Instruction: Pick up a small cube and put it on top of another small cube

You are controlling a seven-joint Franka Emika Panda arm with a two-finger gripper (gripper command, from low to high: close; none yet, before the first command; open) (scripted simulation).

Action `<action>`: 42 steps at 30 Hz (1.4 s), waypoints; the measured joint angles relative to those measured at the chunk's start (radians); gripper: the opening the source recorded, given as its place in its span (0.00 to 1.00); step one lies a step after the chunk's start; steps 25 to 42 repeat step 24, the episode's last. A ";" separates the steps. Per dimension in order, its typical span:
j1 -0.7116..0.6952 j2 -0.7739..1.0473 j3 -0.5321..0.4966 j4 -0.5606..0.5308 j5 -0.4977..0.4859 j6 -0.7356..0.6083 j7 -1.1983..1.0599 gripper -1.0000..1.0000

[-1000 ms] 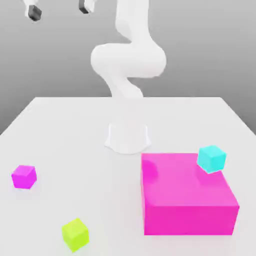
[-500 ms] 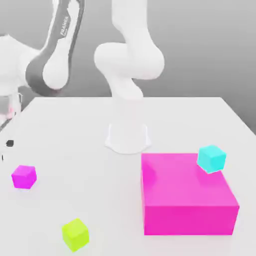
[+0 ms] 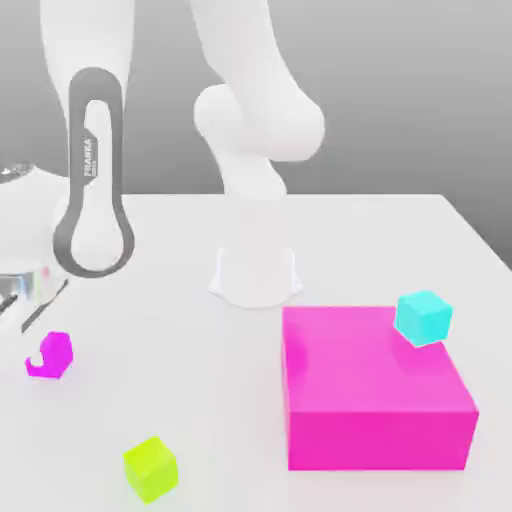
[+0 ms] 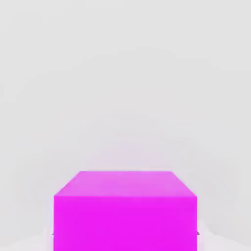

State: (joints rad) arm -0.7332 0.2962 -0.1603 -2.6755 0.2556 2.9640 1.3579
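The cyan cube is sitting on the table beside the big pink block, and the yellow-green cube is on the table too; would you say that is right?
Not quite: the exterior view shows the cyan cube on top of the big pink block, not beside it. The yellow-green cube is indeed on the table.

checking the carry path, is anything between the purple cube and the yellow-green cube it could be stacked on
Nothing visible stands between the purple cube and the yellow-green cube; bare table lies between them.
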 joint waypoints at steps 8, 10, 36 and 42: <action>0.133 -0.194 -0.025 0.006 -0.196 -0.195 0.113 0.00; 0.200 -0.196 0.033 0.044 -0.214 -0.235 0.100 0.00; 0.417 -0.037 0.198 0.180 -0.282 -0.208 0.062 1.00; 0.417 -0.037 0.198 0.180 -0.282 -0.208 0.062 1.00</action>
